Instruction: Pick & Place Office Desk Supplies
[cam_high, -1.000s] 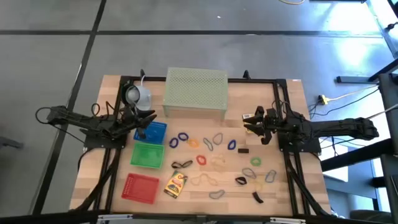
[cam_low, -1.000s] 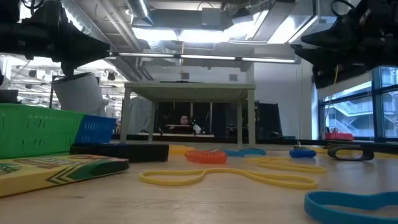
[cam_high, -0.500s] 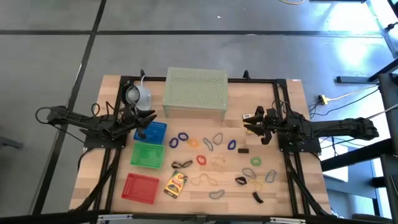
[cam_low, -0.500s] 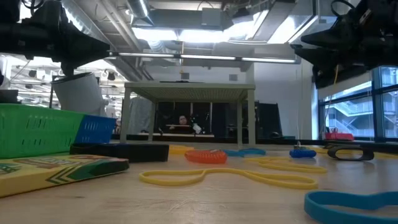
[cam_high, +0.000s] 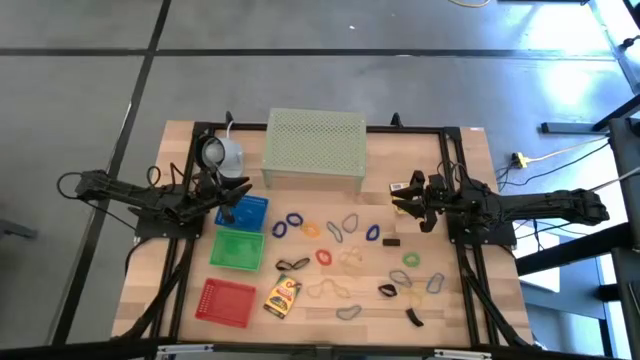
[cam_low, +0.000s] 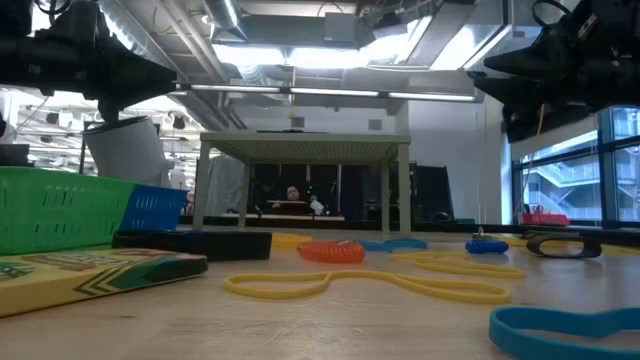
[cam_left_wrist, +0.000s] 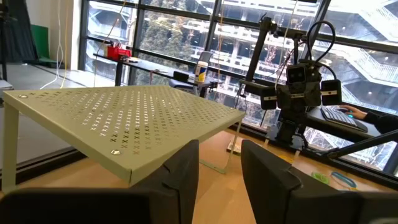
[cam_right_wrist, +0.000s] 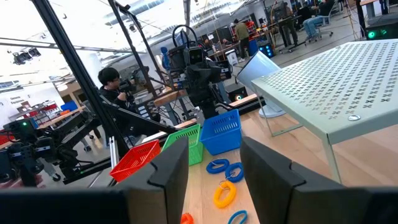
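Many thin loops (cam_high: 330, 245) in blue, red, orange, green, tan and grey lie flat and scattered over the middle of the table, with small black clips (cam_high: 388, 290) among them. A yellow printed box (cam_high: 283, 295) lies flat near the front. My left gripper (cam_high: 240, 190) hovers level above the blue basket, open and empty; its fingers (cam_left_wrist: 180, 171) stand apart in the left wrist view. My right gripper (cam_high: 398, 198) hovers level at the right of the loops, open and empty (cam_right_wrist: 214, 168).
Blue (cam_high: 245, 212), green (cam_high: 237, 248) and red (cam_high: 227, 300) baskets stand in a row at the left. A pale green mesh stand (cam_high: 314, 148) takes up the far middle, with a white round lamp (cam_high: 222, 154) to its left. A person (cam_right_wrist: 112, 84) sits beyond the table.
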